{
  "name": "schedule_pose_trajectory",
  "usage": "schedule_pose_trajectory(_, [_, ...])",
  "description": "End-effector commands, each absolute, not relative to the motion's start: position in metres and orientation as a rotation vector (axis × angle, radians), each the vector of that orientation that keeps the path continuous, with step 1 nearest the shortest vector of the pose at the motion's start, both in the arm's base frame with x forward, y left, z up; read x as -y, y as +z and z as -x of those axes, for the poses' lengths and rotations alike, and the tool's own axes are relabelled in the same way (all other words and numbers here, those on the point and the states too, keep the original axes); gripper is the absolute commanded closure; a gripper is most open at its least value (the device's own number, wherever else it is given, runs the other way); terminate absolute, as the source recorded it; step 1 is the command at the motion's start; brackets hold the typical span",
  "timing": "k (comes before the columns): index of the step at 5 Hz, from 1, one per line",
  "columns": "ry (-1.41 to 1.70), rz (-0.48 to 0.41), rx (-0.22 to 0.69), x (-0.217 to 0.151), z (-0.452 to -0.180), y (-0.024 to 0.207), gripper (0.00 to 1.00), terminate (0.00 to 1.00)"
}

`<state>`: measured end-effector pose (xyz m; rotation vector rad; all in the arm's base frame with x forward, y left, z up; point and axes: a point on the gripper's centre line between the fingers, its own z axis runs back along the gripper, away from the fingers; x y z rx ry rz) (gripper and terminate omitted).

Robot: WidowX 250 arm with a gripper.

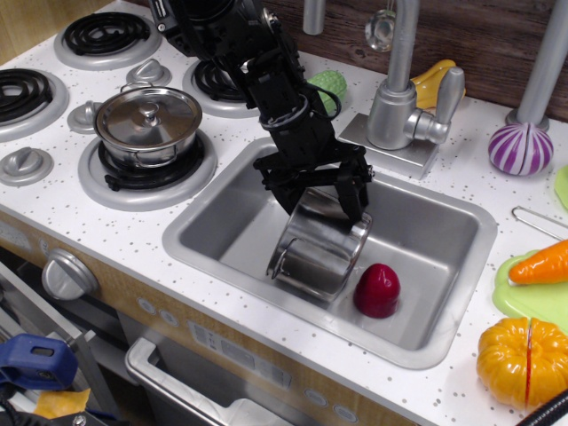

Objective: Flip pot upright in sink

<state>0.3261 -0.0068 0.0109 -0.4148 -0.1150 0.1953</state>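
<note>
Jaws stand wide apart, straddling the upper rim of the steel pot (315, 251), the gripper (327, 201) pointing down into the sink (444, 240). The pot sits tilted in the sink's middle, a red toy vegetable (377, 290) just beside it. The black arm (257, 67) slants up and back from the sink, over the stove burners (217, 80).

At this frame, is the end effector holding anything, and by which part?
No: the end effector straddles the upper rim of the pot, which sits tilted in the sink. The fingers are not clamped.
</note>
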Motion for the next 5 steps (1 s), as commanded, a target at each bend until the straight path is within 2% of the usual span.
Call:
schedule_pose_trajectory(1, [0.193,0.358,0.205,0.0051,-0.333,0.0283,1.0,0.0])
schedule_pose_trajectory(2, [0.196,0.332,0.204,0.0059,-0.3335,0.0282,1.0,0.0])
schedule_pose_trajectory(3, [0.158,0.151,0.194,0.0101,-0.3334,0.0282,1.0,0.0])
schedule_pose_trajectory(5, [0.132,-0.008,0.174,0.0138,-0.3325,0.0272,1.0,0.0])
